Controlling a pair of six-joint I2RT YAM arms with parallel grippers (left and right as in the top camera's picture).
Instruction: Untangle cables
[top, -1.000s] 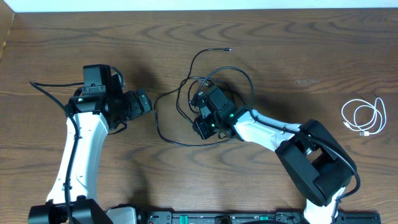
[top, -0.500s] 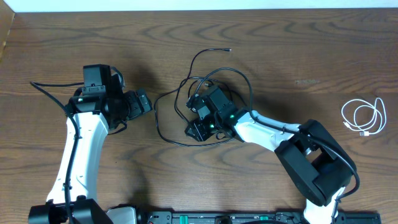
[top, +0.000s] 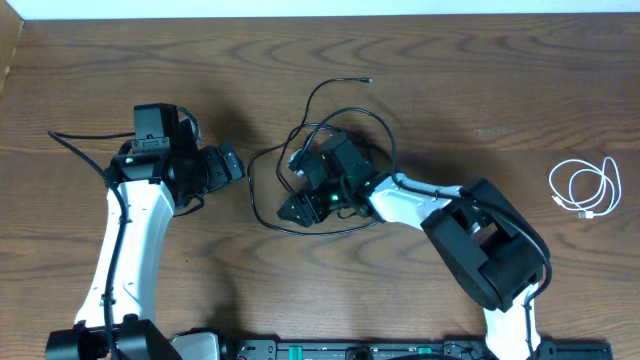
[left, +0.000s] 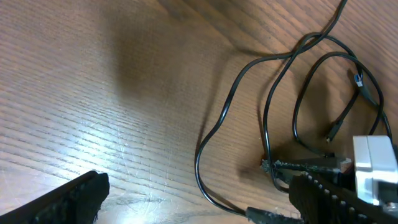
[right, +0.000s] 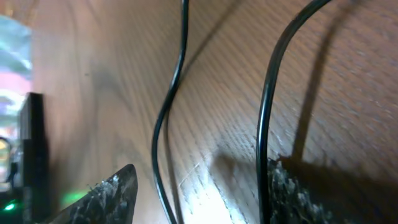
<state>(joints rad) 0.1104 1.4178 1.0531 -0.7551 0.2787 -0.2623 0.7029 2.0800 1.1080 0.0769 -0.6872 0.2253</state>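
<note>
Plain wood table (top: 500, 80), black cord (top: 250, 190) loosely knotted mid-frame, white cord (top: 552, 186) coiled at the right edge, my right gripper (top: 296, 186) half-spread over the loops gripping nothing, left gripper (top: 236, 163) wide and empty, so I reckon I'm between grabs and next I pinch one strand and drag it clear.

soft, even room light from above; both wrist views darker, close and partly blurred

the overhead view is sharp, with a mild sheen on the wooden table (top: 500, 80) and short soft shadows under the arms. in the left wrist view a broad diffuse shadow dims the upper wood, a pale glare patch lies lower left, and the fingers (left: 68, 199) at the bottom edge are out of focus. in the right wrist view the black cable (right: 264, 112) throws a dark band of shadow, and the left edge smears into blurred colour.
</note>
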